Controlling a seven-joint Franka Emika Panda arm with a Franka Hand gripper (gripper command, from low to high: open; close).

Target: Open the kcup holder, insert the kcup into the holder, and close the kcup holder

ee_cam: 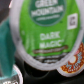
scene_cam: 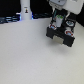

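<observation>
The black kcup holder (scene_cam: 63,36) stands on the white table at the exterior view's right. My gripper (scene_cam: 59,21) hangs right above it, shut on the kcup (scene_cam: 58,22), a small pod with a green top. In the wrist view the kcup's green top (ee_cam: 47,30) fills most of the picture, with a teal finger (ee_cam: 7,47) against its side. A pod with a brown-orange top (ee_cam: 75,62) sits to the right of it. I cannot tell how far out the tray stands.
A white upright device with a blue light (scene_cam: 25,11) stands at the back. Dark objects (scene_cam: 7,19) line the back edge at the exterior view's left. The white table (scene_cam: 30,57) stretches in front of the holder.
</observation>
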